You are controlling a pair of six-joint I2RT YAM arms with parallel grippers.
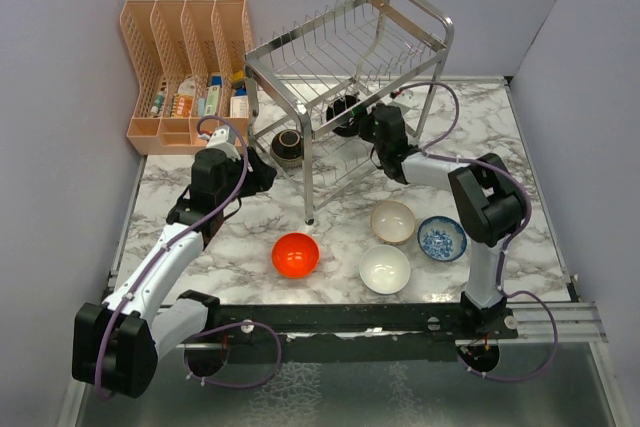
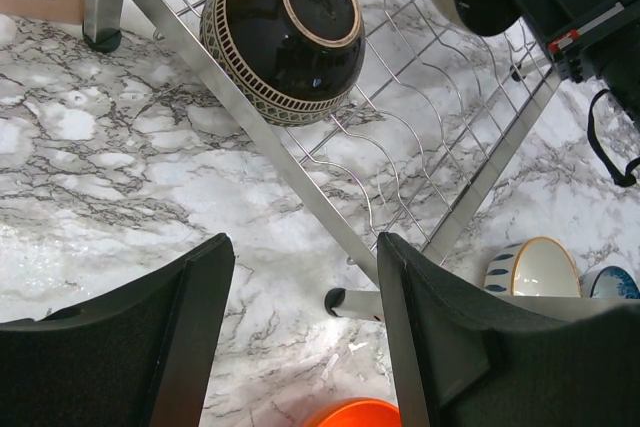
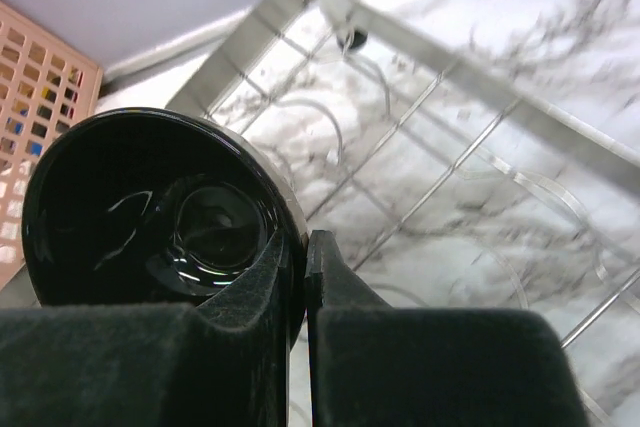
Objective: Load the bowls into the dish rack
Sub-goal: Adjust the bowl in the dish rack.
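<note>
The steel dish rack (image 1: 300, 47) stands at the back centre. A dark brown patterned bowl (image 1: 288, 147) sits upside down in the lower tier, base toward the left wrist camera (image 2: 285, 37). My right gripper (image 1: 364, 123) reaches into the lower tier and is shut on the rim of a glossy black bowl (image 3: 150, 207), one finger inside it. My left gripper (image 2: 305, 242) is open and empty above the table, just left of the rack's front leg (image 2: 360, 302). A red-orange bowl (image 1: 295, 254), a beige bowl (image 1: 393, 221), a white bowl (image 1: 385, 269) and a blue-patterned bowl (image 1: 441, 238) sit on the table.
A peach plastic slotted organiser (image 1: 185, 57) with small bottles stands at the back left. Rack wires (image 3: 450, 57) surround the right gripper. Grey walls close in the left, back and right. The marble table (image 1: 520, 137) ends at a metal rail in front.
</note>
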